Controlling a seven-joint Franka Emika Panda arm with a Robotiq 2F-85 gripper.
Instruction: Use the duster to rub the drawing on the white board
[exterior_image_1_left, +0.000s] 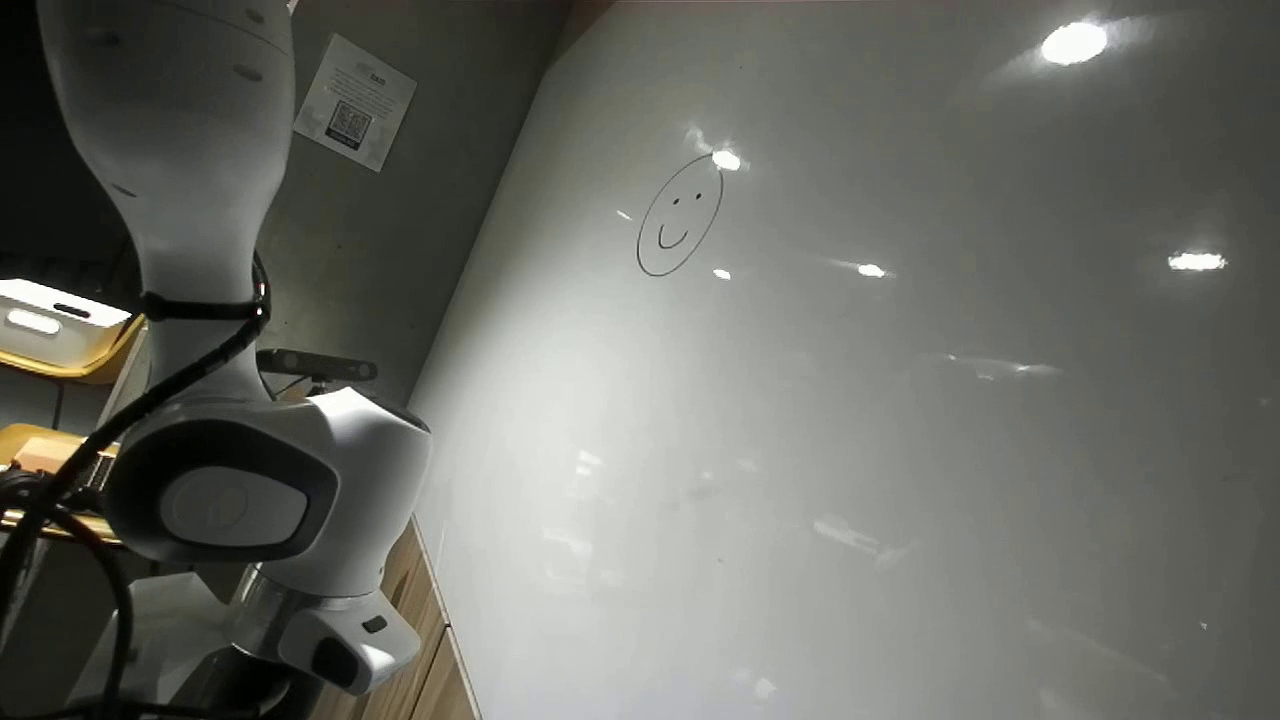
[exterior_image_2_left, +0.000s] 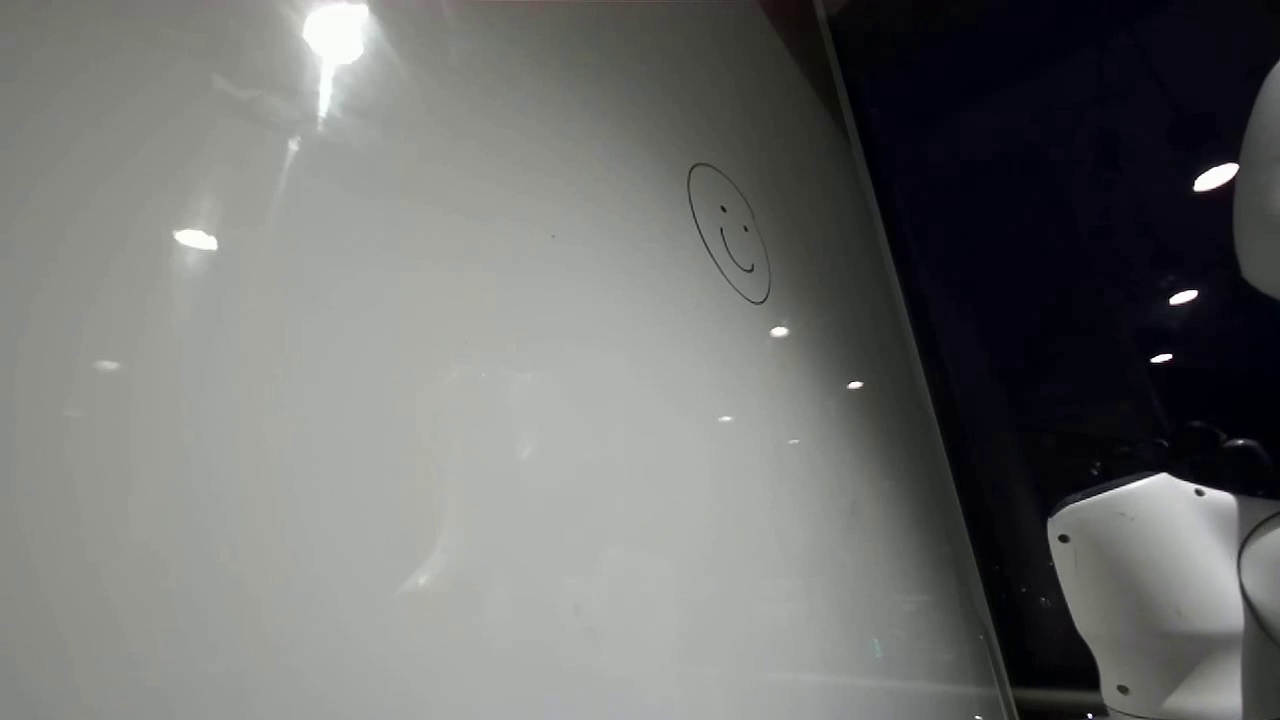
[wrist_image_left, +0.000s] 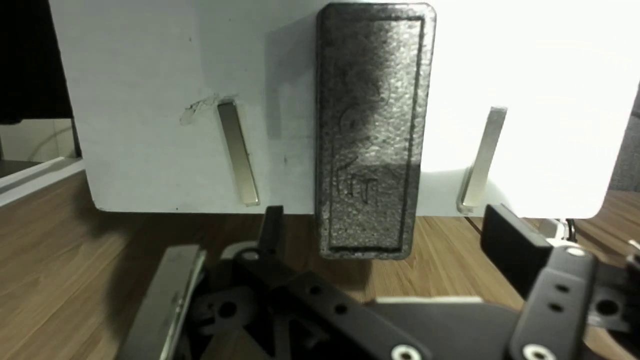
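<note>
The duster (wrist_image_left: 372, 130) is a dark grey oblong block in the wrist view. It stands against a smaller white panel (wrist_image_left: 150, 165) with rounded corners, its lower end past the panel's edge. My gripper (wrist_image_left: 389, 232) is open, one finger on each side of the duster's lower end, with gaps on both sides. The fingers appear apart from the duster. The drawing (exterior_image_1_left: 680, 215), a thin dark circle with a smiley face, is on the large glossy white board (exterior_image_1_left: 800, 420). In an exterior view the drawing (exterior_image_2_left: 730, 233) also shows on the white board (exterior_image_2_left: 400, 450). The fingers cannot be made out in the exterior views.
Two metal strips (wrist_image_left: 239, 152) (wrist_image_left: 484, 157) are on the small panel, either side of the duster. A wooden surface (wrist_image_left: 440, 255) lies below. A grey wall with a notice (exterior_image_1_left: 355, 103), yellow-rimmed trays (exterior_image_1_left: 60, 340) and loose cables (exterior_image_1_left: 100, 440) are near the arm (exterior_image_1_left: 230, 480).
</note>
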